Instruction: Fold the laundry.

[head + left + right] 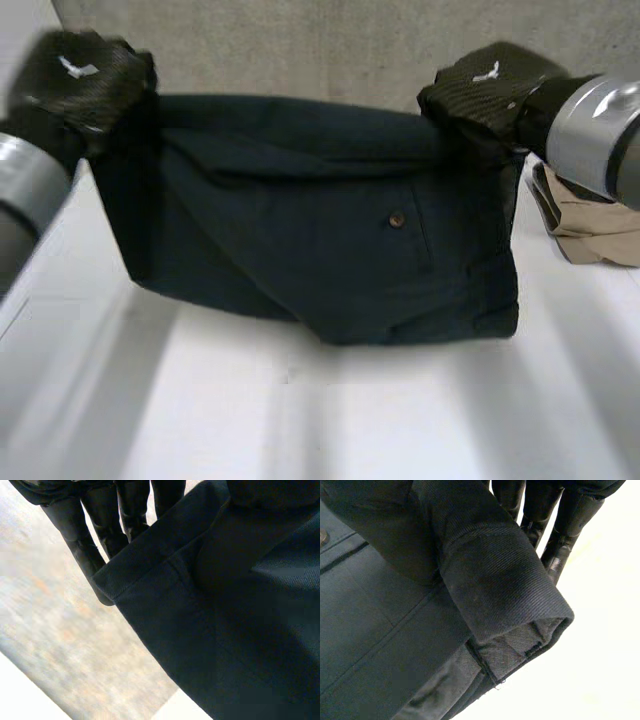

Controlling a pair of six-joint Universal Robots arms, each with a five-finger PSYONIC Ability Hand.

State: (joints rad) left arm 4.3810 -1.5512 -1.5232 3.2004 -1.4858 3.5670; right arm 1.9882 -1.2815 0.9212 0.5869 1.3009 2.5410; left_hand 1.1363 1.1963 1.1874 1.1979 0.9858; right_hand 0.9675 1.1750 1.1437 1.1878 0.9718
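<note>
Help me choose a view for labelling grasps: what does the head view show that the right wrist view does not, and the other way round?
Head view, not the wrist view: the left hand holding the other top corner of the dark trousers, their full spread, and a beige cloth beside the right arm. Right wrist view, not the head view: the waistband rolled over, its paler lining, and fingers behind it. Both: the right hand holding the trousers, and the button.
</note>
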